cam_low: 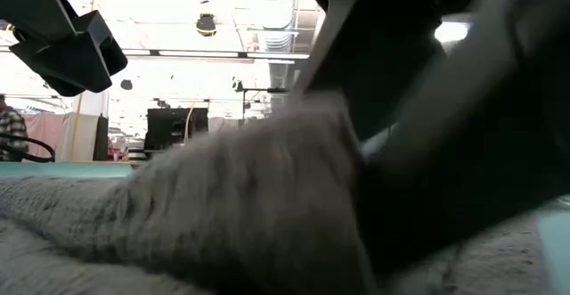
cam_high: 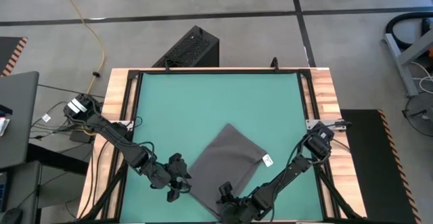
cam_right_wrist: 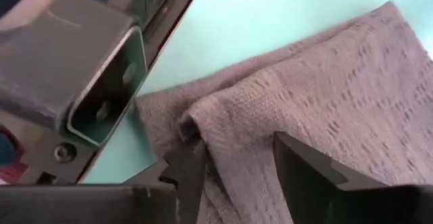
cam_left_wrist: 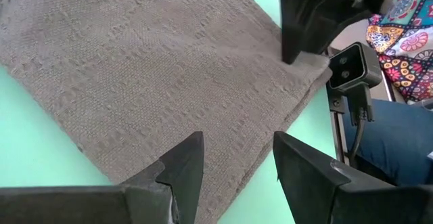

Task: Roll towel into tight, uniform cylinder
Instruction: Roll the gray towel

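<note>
The right hand (cam_high: 225,191) is down at the near corner of the grey towel (cam_high: 226,160), its fingers (cam_right_wrist: 308,176) spread around a bunched fold of cloth that has been lifted off the green mat (cam_high: 203,102). In the right wrist view the corner is doubled over on itself between the two fingers, but they have not clearly pinched it, so I take the hand as released, about to grip. The left hand (cam_high: 177,183) hovers just beside the towel's left edge, its fingers (cam_left_wrist: 183,173) also apart and empty, the cloth lying flat ahead of them.

The towel lies spread as a diamond toward the near side of the mat, its white tag (cam_high: 267,160) at the right edge, close to the counter's (cam_high: 325,95) near rim. No roll has been formed yet; this looks like the very start of the first turn.

To do this step well, the right hand should probably take only the top fold, close to the edge, so the first turn is small and tight. The left hand would best catch the same edge at its own side, so that both lift level. A start from one corner alone risks a cone instead of an even cylinder. The cloth looks soft and limp, so it may sag between the two grips.
</note>
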Tool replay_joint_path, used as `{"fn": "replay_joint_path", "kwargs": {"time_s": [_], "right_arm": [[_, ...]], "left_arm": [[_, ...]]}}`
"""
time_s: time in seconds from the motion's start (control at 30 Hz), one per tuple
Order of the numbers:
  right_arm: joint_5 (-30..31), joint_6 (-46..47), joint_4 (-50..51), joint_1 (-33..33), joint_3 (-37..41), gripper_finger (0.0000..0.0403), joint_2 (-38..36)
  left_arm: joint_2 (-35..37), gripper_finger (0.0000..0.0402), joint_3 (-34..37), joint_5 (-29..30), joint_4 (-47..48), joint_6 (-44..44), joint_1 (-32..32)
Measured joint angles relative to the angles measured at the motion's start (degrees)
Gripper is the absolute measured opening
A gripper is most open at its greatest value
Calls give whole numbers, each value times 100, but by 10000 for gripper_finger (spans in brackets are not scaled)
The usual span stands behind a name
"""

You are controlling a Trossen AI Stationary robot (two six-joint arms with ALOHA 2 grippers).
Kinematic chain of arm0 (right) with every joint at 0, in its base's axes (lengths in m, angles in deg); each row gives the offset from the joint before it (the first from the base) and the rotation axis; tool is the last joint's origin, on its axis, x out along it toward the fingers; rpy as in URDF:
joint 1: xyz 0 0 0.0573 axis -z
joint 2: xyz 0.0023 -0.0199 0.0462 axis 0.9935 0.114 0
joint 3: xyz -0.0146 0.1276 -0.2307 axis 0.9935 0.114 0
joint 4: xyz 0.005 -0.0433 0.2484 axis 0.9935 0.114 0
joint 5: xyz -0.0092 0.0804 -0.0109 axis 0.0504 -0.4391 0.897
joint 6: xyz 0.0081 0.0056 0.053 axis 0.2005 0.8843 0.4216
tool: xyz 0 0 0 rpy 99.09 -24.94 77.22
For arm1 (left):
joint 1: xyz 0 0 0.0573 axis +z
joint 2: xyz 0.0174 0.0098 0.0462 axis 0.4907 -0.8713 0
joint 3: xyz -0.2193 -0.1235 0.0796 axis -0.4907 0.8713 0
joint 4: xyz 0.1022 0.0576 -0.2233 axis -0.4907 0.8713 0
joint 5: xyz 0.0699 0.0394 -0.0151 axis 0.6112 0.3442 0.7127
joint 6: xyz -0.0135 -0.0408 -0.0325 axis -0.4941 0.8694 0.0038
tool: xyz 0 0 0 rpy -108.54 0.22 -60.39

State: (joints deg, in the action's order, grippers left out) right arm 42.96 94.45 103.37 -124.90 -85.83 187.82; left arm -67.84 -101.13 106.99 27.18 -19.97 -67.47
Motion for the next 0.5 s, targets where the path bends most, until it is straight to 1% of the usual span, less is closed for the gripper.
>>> {"fn": "replay_joint_path", "kwargs": {"time_s": [0.1, 0.3, 0.37, 0.5], "right_arm": [[155, 26, -11, -17, 0, 149, -21], [179, 42, 49, -106, -169, 25, -33], [191, -47, 101, -161, -291, 15, -33], [199, -201, 420, -281, -659, 27, -46]], "left_arm": [[0, 167, 0, 0, 7, 0, 0], [0, 167, 0, -1, 9, -2, 0], [0, 167, 0, 1, 9, -2, 0], [0, 167, 0, 1, 9, -2, 0]]}}
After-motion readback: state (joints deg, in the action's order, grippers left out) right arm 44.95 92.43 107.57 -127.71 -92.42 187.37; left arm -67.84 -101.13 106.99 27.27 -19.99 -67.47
